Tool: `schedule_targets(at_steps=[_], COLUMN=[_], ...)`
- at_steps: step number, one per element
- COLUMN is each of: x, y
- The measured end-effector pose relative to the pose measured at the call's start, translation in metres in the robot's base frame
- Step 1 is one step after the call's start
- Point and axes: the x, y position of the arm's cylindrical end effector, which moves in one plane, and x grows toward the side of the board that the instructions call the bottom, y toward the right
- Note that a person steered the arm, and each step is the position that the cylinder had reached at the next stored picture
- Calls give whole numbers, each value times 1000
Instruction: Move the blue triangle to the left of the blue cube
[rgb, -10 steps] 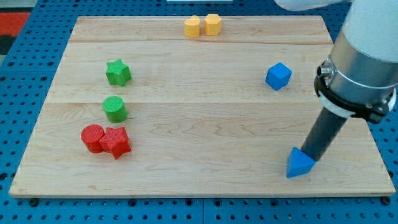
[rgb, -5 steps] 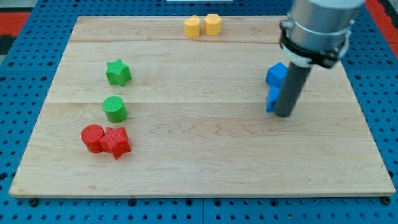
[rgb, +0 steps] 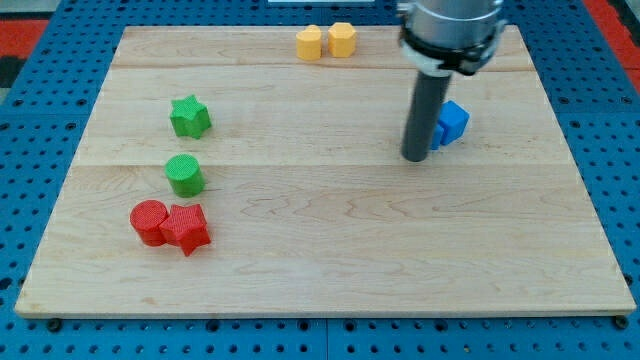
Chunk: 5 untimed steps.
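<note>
A robotics lab bench: a pale wooden board (rgb: 330, 260) lies flat on a blue perforated metal table (rgb: 40, 120), whose peg holes show past every board edge, and small coloured plastic test blocks sit scattered toward the board's corners.

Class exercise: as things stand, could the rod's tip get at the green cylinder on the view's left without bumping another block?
Probably yes. My tip stands beside the blue cube, and bare board runs leftward to the green cylinder; the green star sits above that path, the red blocks below.
</note>
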Motion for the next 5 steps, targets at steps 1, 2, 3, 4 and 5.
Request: schedule_targets(at_steps=[1, 2, 3, 4, 5], x=[10, 14, 17, 17, 21], y=[-38, -61, -96, -102, -144])
